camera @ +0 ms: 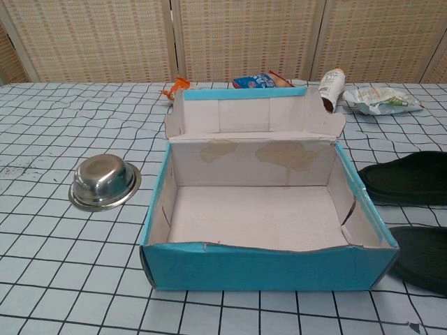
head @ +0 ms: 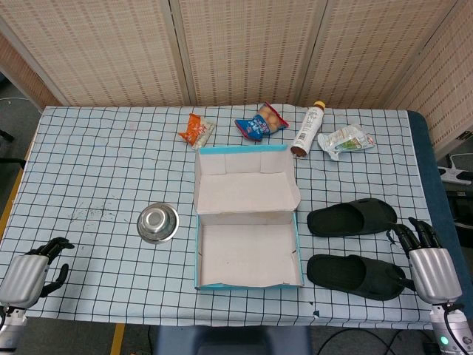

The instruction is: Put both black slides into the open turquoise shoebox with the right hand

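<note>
The open turquoise shoebox (head: 247, 253) (camera: 265, 265) sits at the table's middle front with its lid folded back, and nothing lies inside. Two black slides rest side by side to its right: the far slide (head: 352, 217) (camera: 411, 178) and the near slide (head: 356, 274) (camera: 426, 257). My right hand (head: 425, 255) hovers at the table's right front edge, just right of the slides, fingers apart and holding nothing. At the left front corner my left hand (head: 33, 271) hovers with fingers loosely curled and holds nothing. Neither hand shows in the chest view.
An upturned steel bowl (head: 157, 222) (camera: 105, 183) lies left of the box. Along the back are an orange snack packet (head: 196, 131), a blue snack bag (head: 261, 123), a lying bottle (head: 308, 130) and a white-green packet (head: 345, 140). A wicker screen stands behind the table.
</note>
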You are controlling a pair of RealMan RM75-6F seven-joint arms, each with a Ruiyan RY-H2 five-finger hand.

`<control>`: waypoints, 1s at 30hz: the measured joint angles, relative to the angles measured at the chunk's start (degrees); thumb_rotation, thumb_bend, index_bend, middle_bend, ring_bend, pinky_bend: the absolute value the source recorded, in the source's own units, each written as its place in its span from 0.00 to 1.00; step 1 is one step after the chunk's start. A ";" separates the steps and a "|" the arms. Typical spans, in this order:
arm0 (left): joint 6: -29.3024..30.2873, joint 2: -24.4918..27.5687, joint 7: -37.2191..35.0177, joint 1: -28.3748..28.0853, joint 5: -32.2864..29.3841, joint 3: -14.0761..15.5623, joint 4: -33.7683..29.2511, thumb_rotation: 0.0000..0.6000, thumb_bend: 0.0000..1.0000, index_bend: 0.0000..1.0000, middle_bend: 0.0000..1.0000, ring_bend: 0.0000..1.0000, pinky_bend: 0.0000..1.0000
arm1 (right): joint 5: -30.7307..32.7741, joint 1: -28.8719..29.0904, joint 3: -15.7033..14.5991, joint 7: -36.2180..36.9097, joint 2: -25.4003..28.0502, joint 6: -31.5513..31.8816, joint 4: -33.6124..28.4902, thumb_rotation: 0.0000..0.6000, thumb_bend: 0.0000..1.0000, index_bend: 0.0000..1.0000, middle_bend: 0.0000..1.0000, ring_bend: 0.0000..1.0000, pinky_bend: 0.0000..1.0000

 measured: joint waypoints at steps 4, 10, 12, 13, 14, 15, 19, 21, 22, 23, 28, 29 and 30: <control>-1.29 0.56 -0.13 -0.17 -0.95 0.12 -0.70 1.00 0.50 0.31 0.24 0.39 0.53 | -0.26 -0.41 0.14 0.22 -0.61 0.52 0.36 1.00 0.02 0.16 0.20 0.06 0.10; -1.66 1.09 -0.29 -0.21 -0.90 0.34 -1.46 1.00 0.49 0.31 0.24 0.39 0.53 | -0.92 -0.53 -0.39 1.41 -0.31 0.18 0.11 1.00 0.02 0.20 0.20 0.06 0.10; -2.00 1.09 -0.24 -0.29 -1.02 0.38 -1.32 1.00 0.49 0.31 0.24 0.39 0.53 | -1.20 -0.50 -0.76 1.91 0.15 -0.31 -0.16 1.00 0.02 0.22 0.19 0.06 0.10; -2.35 1.11 -0.20 -0.36 -1.32 0.37 -1.28 1.00 0.49 0.31 0.24 0.39 0.53 | -1.31 -0.51 -0.97 1.87 0.35 -0.56 -0.19 1.00 0.02 0.22 0.19 0.06 0.11; -2.66 1.15 -0.20 -0.41 -1.66 0.34 -1.32 1.00 0.49 0.32 0.24 0.39 0.53 | -1.32 -0.54 -1.12 1.67 0.40 -0.73 -0.18 1.00 0.02 0.22 0.19 0.06 0.11; -2.99 1.20 -0.24 -0.47 -2.07 0.30 -1.42 1.00 0.49 0.32 0.24 0.39 0.53 | -1.30 -0.56 -1.35 1.34 0.47 -1.04 -0.18 1.00 0.02 0.21 0.19 0.06 0.11; -3.75 1.94 0.04 -0.48 -3.04 0.34 -2.33 1.00 0.49 0.32 0.24 0.40 0.54 | -1.20 -0.41 -3.11 -0.57 1.48 -4.34 -0.85 1.00 0.00 0.15 0.19 0.06 0.12; -3.40 2.16 0.02 -0.34 -2.91 0.37 -2.78 1.00 0.49 0.32 0.25 0.40 0.54 | -1.13 -0.25 -4.01 -1.64 2.06 -6.22 -1.31 1.00 0.00 0.13 0.19 0.06 0.12; -3.11 2.26 -0.20 -0.25 -2.71 0.37 -3.02 1.00 0.50 0.32 0.25 0.40 0.54 | -0.94 -0.12 -4.52 -2.44 2.37 -7.43 -1.55 1.00 0.00 0.13 0.19 0.06 0.12; -2.93 2.33 -0.41 -0.21 -2.49 0.37 -3.11 1.00 0.50 0.33 0.25 0.40 0.54 | -0.66 0.00 -4.81 -2.95 2.54 -8.34 -1.71 1.00 0.00 0.12 0.19 0.06 0.12; -3.10 2.56 -0.98 -0.16 -2.30 0.50 -3.13 1.00 0.50 0.33 0.25 0.40 0.54 | 2.73 1.22 -5.50 -5.13 2.94 -13.92 -2.54 1.00 0.00 0.09 0.18 0.04 0.12; -3.31 2.58 -1.07 -0.21 -2.44 0.49 -3.19 1.00 0.49 0.33 0.25 0.40 0.54 | 3.48 1.45 -5.50 -5.77 2.87 -14.63 -2.55 1.00 0.00 0.08 0.18 0.03 0.12; -3.51 2.60 -1.16 -0.28 -2.53 0.47 -3.23 1.00 0.49 0.33 0.25 0.40 0.54 | 4.22 1.66 -5.48 -6.45 2.78 -15.24 -2.53 1.00 0.00 0.07 0.17 0.03 0.12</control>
